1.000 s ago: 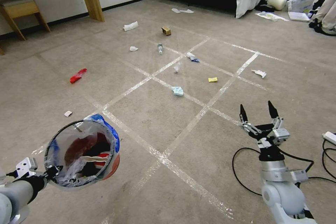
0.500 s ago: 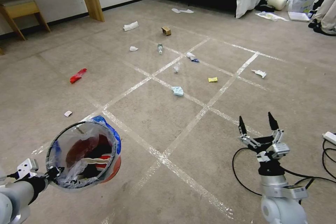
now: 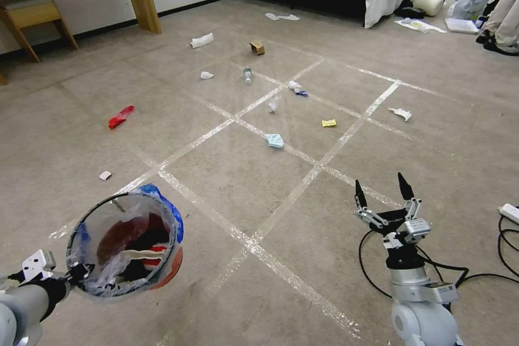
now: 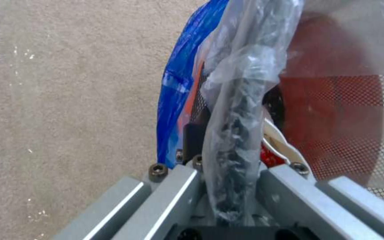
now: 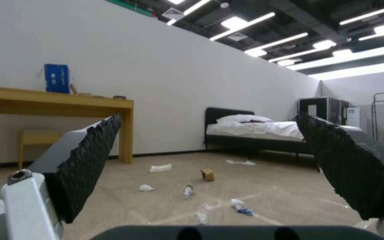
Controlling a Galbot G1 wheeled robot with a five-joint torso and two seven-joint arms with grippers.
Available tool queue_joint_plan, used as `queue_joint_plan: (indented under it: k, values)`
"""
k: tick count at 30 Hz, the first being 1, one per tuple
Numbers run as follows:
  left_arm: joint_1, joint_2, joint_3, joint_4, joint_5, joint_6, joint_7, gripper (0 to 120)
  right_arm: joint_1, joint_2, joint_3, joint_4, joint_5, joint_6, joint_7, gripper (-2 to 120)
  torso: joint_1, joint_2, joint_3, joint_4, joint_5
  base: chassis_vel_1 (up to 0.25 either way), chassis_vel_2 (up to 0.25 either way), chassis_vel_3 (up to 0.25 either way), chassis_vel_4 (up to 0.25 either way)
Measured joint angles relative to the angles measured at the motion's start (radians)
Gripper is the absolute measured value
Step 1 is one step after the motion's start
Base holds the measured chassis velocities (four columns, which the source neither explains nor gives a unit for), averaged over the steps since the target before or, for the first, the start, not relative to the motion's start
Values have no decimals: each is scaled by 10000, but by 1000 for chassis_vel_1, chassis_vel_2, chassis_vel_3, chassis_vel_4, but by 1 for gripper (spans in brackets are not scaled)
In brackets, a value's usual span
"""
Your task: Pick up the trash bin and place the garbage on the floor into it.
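My left gripper (image 3: 75,271) pinches the trash bin (image 3: 127,240) by its rim at seven o'clock, above the floor (image 3: 243,184). My right gripper (image 3: 383,194), fingers spread, hovers at five o'clock; the garbage (image 3: 274,140) lies scattered toward twelve.

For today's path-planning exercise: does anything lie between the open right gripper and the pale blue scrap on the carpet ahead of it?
Nothing visible does. Between the right gripper and the blue scrap lies carpet crossed by flat tape lines.
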Motion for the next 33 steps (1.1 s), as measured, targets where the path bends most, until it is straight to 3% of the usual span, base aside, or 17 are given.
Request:
queue_joint_plan:
  k: [33]
  values:
    - [-30, -414, 226, -8, 283, -52, 41, 0, 277, -194, -455, -472, 48, 71, -157, 100, 0, -1, 0, -1, 0, -55, 52, 53, -53]
